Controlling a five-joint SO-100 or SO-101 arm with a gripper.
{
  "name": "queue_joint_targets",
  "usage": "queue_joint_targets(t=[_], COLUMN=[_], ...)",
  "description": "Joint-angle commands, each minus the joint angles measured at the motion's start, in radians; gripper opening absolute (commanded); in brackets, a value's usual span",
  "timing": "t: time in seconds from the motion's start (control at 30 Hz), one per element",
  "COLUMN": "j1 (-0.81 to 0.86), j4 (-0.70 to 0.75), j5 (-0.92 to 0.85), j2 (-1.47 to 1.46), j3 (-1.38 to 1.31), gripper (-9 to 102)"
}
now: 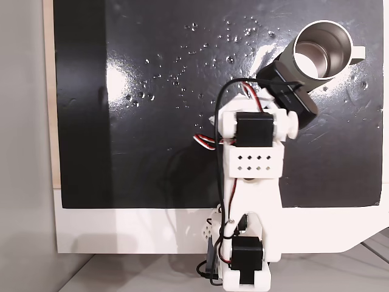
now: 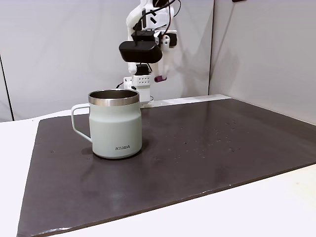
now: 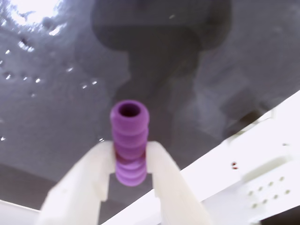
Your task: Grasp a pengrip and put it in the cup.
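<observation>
The pengrip is clamped between the two white fingers, its ribbed length projecting beyond their tips, and is held in the air beside and above the cup. The cup's steel interior is seen bare. A glossy black mat covers the white worktop, with grey walls behind.

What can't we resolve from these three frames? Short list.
- Gripper and pengrip, in a fixed view: covered by the white wrist above them.
- Cup floor, in the side-on fixed view: behind its own wall.
- Wrist view: the gripper, shut on the pengrip, is cut off by the bottom edge; the background is blurred.
</observation>
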Motion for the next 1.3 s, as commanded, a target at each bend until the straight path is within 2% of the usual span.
queue_joint_targets(t=[0.0,0.3,0.57,0.73,0.93,1.27], j1=[0.123,0.348,0.425,0.419,0.393,0.356], j4=[-0.005,-0.015,-0.015,-0.012,-0.009,-0.012], j5=[-0.11,-0.299,-0.422,-0.417,-0.273,-0.158], j2=[0.049,-0.129,-0.353,-0.497,-0.643,-0.764], j3=[-0.008,-0.244,-0.572,-0.792,-1.032,-1.331], gripper=[0,0,0,0,0,0])
